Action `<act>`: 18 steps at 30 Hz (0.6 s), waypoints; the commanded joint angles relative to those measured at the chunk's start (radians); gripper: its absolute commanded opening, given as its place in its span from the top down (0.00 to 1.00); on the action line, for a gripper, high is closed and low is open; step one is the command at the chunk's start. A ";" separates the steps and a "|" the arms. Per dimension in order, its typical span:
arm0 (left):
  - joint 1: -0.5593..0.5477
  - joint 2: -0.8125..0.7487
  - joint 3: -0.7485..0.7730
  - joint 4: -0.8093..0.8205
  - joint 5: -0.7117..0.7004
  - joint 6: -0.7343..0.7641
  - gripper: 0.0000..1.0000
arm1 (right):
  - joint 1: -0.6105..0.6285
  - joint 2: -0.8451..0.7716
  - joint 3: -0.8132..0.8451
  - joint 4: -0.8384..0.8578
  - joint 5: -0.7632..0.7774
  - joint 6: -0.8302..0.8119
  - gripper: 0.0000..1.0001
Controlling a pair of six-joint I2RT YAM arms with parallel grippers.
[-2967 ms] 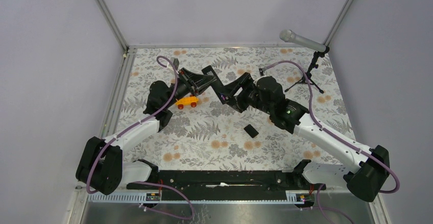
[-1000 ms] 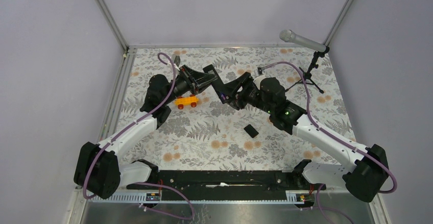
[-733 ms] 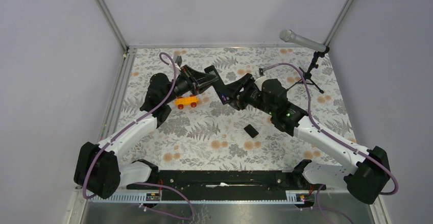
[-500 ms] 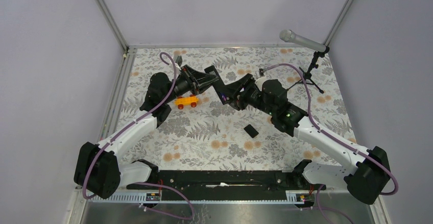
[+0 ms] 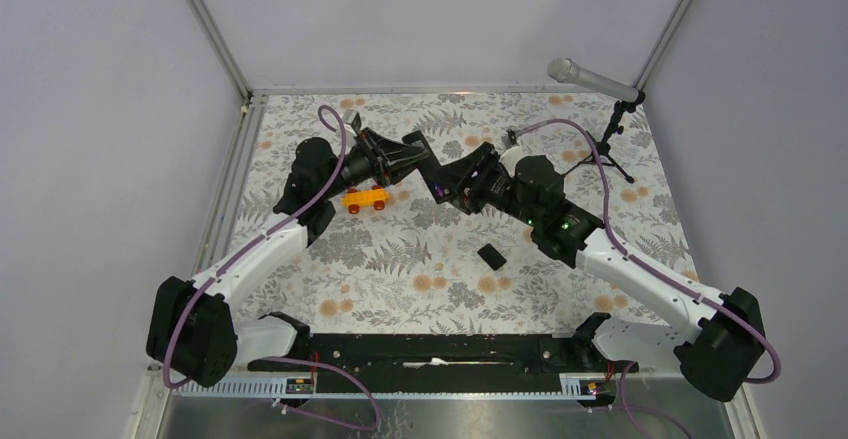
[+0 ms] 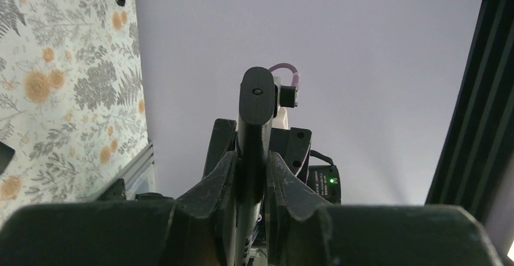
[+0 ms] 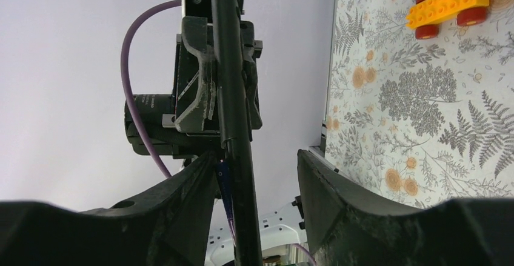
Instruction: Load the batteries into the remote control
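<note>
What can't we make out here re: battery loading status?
- Battery bay of the remote control: in the top view it is partly covered by the right gripper. Both wrist views show the remote only edge-on.
- Purplish-blue battery: the right wrist view shows only a sliver beside the remote, so I cannot tell whether it is seated.
- Darker battery: not found in any view.

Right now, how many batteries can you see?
1: a purplish-blue battery between the remote control and one finger of the right gripper. The second may be hidden.

Floral table (image 5: 400, 279): toy car (image 5: 366, 199), cover (image 5: 490, 255)
</note>
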 commanded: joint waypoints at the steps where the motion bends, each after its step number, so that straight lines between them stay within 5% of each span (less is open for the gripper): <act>1: 0.024 -0.013 0.095 0.214 0.008 -0.200 1.00 | -0.004 -0.002 -0.056 -0.144 0.021 -0.121 0.44; 10: 0.043 -0.024 0.114 0.195 0.018 -0.220 1.00 | -0.005 0.002 -0.077 -0.139 0.029 -0.154 0.42; 15: 0.043 -0.042 0.124 0.032 0.039 -0.065 1.00 | -0.004 -0.001 -0.017 -0.067 0.046 -0.155 0.12; 18: 0.044 -0.051 0.129 -0.079 0.055 0.069 1.00 | -0.008 0.008 0.035 0.003 0.058 -0.190 0.04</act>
